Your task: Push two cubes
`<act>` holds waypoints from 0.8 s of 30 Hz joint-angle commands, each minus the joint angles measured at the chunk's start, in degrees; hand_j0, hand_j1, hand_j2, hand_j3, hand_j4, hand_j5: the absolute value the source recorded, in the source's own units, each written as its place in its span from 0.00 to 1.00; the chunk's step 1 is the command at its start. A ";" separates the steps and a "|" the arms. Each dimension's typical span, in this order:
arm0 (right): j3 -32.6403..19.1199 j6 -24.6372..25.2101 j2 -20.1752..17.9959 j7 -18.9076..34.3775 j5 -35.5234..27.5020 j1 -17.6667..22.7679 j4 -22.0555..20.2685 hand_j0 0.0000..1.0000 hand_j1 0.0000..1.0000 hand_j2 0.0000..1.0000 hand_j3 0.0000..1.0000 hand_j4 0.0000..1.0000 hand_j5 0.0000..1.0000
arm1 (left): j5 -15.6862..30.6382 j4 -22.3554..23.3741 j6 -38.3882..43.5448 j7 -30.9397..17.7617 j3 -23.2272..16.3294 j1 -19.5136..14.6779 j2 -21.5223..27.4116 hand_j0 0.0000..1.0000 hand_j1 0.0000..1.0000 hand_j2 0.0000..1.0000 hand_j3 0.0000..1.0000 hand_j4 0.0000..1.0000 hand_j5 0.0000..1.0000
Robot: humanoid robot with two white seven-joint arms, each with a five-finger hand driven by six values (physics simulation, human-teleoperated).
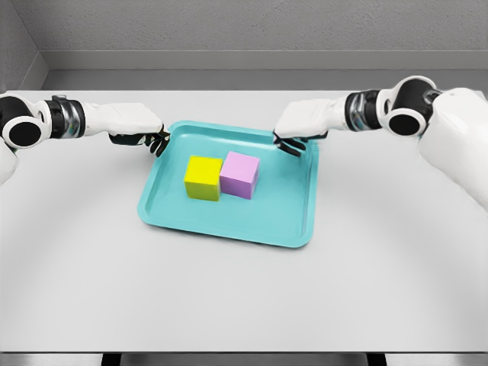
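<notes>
A yellow cube [203, 178] and a pink cube [240, 174] stand side by side, touching, in the middle of a teal tray [229, 221]. My left hand [149, 139] hovers at the tray's back left corner, fingers curled down, holding nothing. Over the tray's back right rim sits my right hand [293, 142], its fingers likewise curled and empty. Both hands are apart from the cubes, the left one to the yellow cube's back left, the right one to the pink cube's back right.
The tray lies on a white table [91, 282] whose front edge runs along the bottom of the view. A grey wall [244, 38] stands behind the table.
</notes>
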 commanded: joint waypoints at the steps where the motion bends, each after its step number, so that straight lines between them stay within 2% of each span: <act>1: -0.71 0.11 2.79 -0.01 -0.23 -0.09 3.73 0.04 0.04 0.04 0.04 0.04 0.04 | 0.28 0.04 0.14 0.02 0.07 0.00 0.02 0.28 0.28 0.28 0.28 0.28 0.28; 2: -0.71 0.11 4.81 -0.01 -0.14 -0.70 6.46 0.05 0.05 0.05 0.05 0.05 0.05 | 0.28 -0.05 0.14 0.02 0.07 0.00 0.02 0.28 0.28 0.28 0.28 0.28 0.28; 5: -0.71 0.11 7.18 -0.01 0.48 -1.32 7.78 0.05 0.05 0.05 0.05 0.05 0.05 | 0.28 -0.05 0.14 0.02 -0.01 0.00 0.02 0.28 0.28 0.28 0.28 0.28 0.28; 7: -1.76 0.11 9.47 -0.01 3.20 -1.41 11.12 0.05 0.05 0.05 0.05 0.05 0.05 | 0.28 0.04 0.14 0.02 0.07 0.00 0.02 0.28 0.28 0.28 0.28 0.28 0.28; 8: -3.08 0.11 9.65 -0.01 3.73 -1.41 11.47 0.05 0.05 0.05 0.05 0.05 0.05 | 0.28 0.04 0.14 0.02 0.07 0.00 0.02 0.28 0.28 0.28 0.28 0.28 0.28; 12: -3.08 0.11 10.17 -0.01 4.17 -2.64 11.47 0.05 0.05 0.05 0.05 0.05 0.05 | 0.28 -0.05 0.14 0.02 0.07 0.00 0.11 0.28 0.28 0.28 0.28 0.28 0.28; 22: -0.09 0.11 12.90 -0.01 5.84 -2.99 11.65 0.05 0.05 0.05 0.05 0.05 0.05 | 0.28 -0.05 0.14 0.02 0.07 0.00 0.11 0.28 0.28 0.28 0.28 0.28 0.28; 24: 0.26 0.11 13.51 -0.01 6.01 -2.99 12.97 0.05 0.05 0.05 0.05 0.05 0.05 | 0.28 -0.05 0.14 0.02 0.07 0.00 0.20 0.28 0.28 0.28 0.28 0.28 0.28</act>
